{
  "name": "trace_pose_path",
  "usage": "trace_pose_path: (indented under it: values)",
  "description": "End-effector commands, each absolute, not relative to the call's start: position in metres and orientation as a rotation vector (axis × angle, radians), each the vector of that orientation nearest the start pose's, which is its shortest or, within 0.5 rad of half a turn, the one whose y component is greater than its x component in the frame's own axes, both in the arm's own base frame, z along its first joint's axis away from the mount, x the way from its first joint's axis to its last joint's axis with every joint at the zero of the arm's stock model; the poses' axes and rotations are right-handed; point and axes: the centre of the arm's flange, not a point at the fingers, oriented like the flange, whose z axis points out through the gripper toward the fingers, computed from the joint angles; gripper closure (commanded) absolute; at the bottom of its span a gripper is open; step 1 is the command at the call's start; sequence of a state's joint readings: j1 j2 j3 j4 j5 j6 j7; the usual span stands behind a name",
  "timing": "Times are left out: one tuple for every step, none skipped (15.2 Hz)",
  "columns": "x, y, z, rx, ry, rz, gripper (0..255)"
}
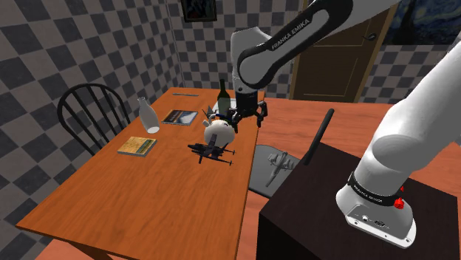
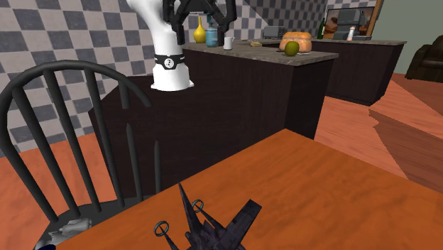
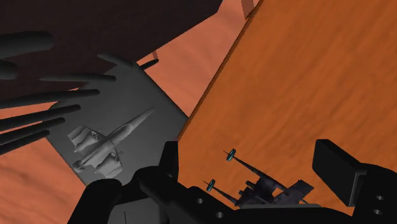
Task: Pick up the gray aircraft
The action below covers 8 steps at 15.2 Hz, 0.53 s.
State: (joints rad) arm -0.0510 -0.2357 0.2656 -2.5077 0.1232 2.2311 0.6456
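Your all-black two-finger gripper hangs with its fingers spread wide and holding nothing. It is above the orange-brown wooden table, over a dark spiky model aircraft that is not your target. The pale grey model aircraft with the slender fuselage lies flat on the grey seat of the dark spindle-back chair, just off the table's edge and lower than the tabletop. Expect it to be light and stiff, with thin wings and a nose that could snap. Close across the fuselage at the wing roots, its thickest part, with the fingers set crosswise to its length.
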Motion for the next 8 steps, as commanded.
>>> trace_pose_path:
  values:
    - [0.443, 0.102, 0.343, -2.994, 0.866, 0.070, 0]
    - [0.451, 0.104, 0.333, -2.979, 0.897, 0.062, 0]
    - [0.459, 0.106, 0.324, -2.964, 0.927, 0.055, 0]
    - [0.467, 0.108, 0.315, -2.949, 0.958, 0.047, 0]
    - [0.475, 0.110, 0.306, -2.934, 0.988, 0.040, 0]
    - [0.483, 0.112, 0.297, -2.918, 1.018, 0.033, 0]
    - [0.492, 0.114, 0.288, -2.902, 1.048, 0.025, 0]
    - [0.500, 0.115, 0.279, -2.885, 1.077, 0.018, 0]
